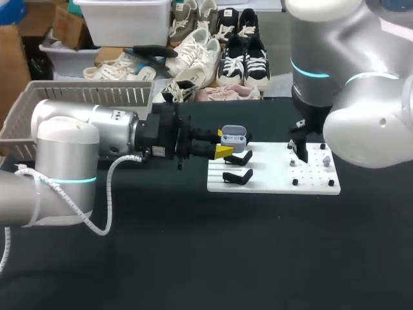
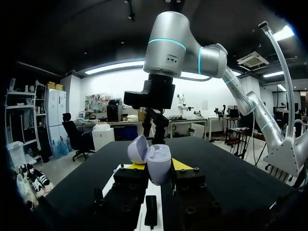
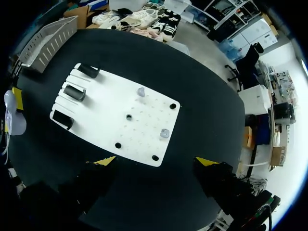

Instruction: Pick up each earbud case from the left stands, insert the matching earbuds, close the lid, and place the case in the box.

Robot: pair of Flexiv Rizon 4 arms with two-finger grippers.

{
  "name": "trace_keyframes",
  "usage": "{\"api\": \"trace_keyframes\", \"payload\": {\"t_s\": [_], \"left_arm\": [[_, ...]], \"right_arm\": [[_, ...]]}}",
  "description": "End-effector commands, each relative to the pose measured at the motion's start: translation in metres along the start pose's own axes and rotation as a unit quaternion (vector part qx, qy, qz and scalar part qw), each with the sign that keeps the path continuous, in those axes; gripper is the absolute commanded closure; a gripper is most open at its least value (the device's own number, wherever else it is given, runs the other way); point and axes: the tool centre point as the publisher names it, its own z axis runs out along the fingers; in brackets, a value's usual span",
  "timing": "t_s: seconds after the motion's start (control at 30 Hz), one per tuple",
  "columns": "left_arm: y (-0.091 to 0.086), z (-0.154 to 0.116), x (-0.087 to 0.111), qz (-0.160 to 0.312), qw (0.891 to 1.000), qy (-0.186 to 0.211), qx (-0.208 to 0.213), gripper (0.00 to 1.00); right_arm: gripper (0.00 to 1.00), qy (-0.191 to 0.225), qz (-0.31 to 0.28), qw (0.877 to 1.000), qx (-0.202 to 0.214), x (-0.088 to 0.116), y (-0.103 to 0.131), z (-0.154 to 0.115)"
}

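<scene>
My left gripper [image 1: 222, 146] is shut on a lavender earbud case [image 1: 233, 137], held with its lid open just over the left end of the white board [image 1: 271, 183]. In the left wrist view the case [image 2: 158, 164] stands between the yellow fingertips [image 2: 181, 164], its lid [image 2: 138, 149] tipped back. Three black stands [image 3: 75, 92] on the board are empty. Two lavender earbuds [image 3: 141, 91] [image 3: 164, 133] sit on the board's peg area. My right gripper [image 3: 156, 161] hangs open above that peg area, holding nothing; the head view shows it [image 1: 300, 152] over the board's right half.
A slatted grey basket [image 1: 39, 106] stands at the table's back left corner. Small black pegs [image 3: 173, 106] dot the board's right part. Dark tabletop [image 1: 193, 245] spreads in front of the board.
</scene>
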Motion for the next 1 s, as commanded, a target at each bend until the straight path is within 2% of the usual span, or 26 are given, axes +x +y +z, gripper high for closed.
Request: {"api": "trace_keyframes", "payload": {"t_s": [0.03, 0.2, 0.43, 0.47, 0.5, 0.67, 0.83, 1.0], "left_arm": [[-0.001, 0.001, 0.0, 0.001, 1.0, 0.0, -0.003, 1.0], [-0.001, 0.001, 0.0, 0.001, 1.0, 0.0, -0.003, 1.0], [-0.001, 0.001, 0.0, 0.001, 1.0, 0.0, -0.003, 1.0], [-0.001, 0.001, 0.0, 0.001, 1.0, 0.0, -0.003, 1.0], [-0.001, 0.001, 0.0, 0.001, 1.0, 0.0, -0.003, 1.0], [-0.001, 0.001, 0.0, 0.001, 1.0, 0.0, -0.003, 1.0], [-0.001, 0.001, 0.0, 0.001, 1.0, 0.0, -0.003, 1.0], [-0.001, 0.001, 0.0, 0.001, 1.0, 0.0, -0.003, 1.0]], "right_arm": [[0.0, 0.027, 0.008, 1.0, -0.002, -0.005, -0.003, 0.019], [0.0, 0.034, 0.022, 0.999, -0.007, -0.005, -0.008, 0.033], [0.21, 0.032, 0.028, 0.999, -0.003, -0.011, -0.014, 0.044], [0.47, 0.031, 0.029, 0.999, 0.0, -0.011, -0.015, 0.046], [0.55, 0.031, 0.029, 0.999, 0.0, -0.012, -0.016, 0.047], [0.53, 0.03, 0.03, 0.999, 0.003, -0.013, -0.017, 0.054], [0.58, 0.03, 0.034, 0.999, 0.0, -0.016, -0.015, 0.061], [0.55, 0.029, 0.04, 0.999, 0.0, -0.018, -0.011, 0.062]]}}
